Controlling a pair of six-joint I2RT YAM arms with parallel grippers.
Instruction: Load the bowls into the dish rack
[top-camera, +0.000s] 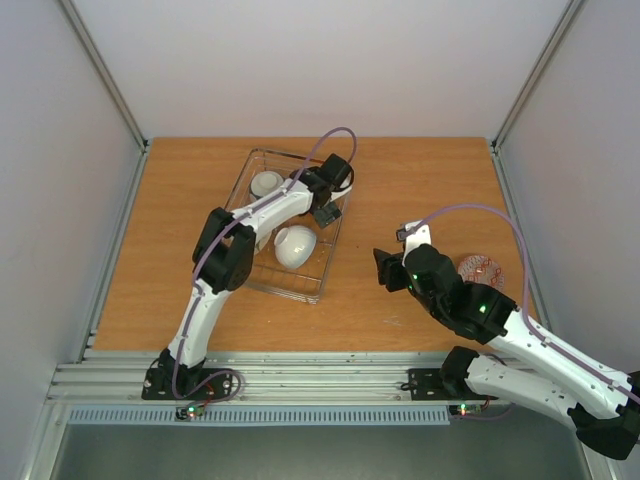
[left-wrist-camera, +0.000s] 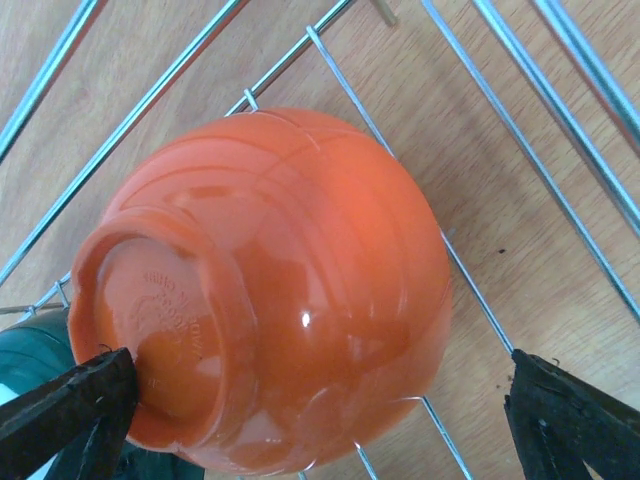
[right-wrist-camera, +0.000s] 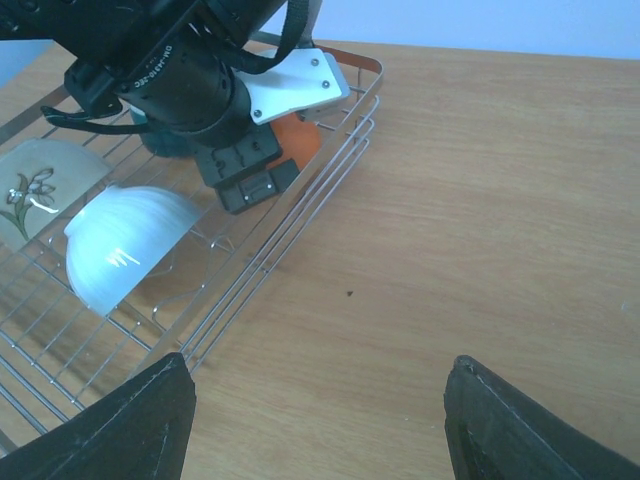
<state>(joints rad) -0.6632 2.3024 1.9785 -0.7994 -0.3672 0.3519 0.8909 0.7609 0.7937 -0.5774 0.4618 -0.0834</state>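
The silver wire dish rack (top-camera: 262, 275) sits mid-table. My left gripper (top-camera: 328, 207) reaches into its far right end. In the left wrist view it (left-wrist-camera: 315, 425) is open, its jaws straddling an orange bowl (left-wrist-camera: 270, 290) that lies on its side on the rack wires. The left fingertip (left-wrist-camera: 75, 405) touches the bowl's foot and the right one stands apart. A teal bowl (left-wrist-camera: 30, 345) peeks out behind. Two white bowls (top-camera: 266, 183) (top-camera: 296, 246) stand in the rack; one shows a brown sprig (right-wrist-camera: 30, 190). My right gripper (right-wrist-camera: 320, 425) is open and empty over bare table.
A bowl with a red pattern (top-camera: 483, 270) sits on the table at the right, partly behind my right arm. The rack's near side rail (right-wrist-camera: 290, 230) runs left of my right gripper. The wooden table (top-camera: 420, 190) is walled on three sides.
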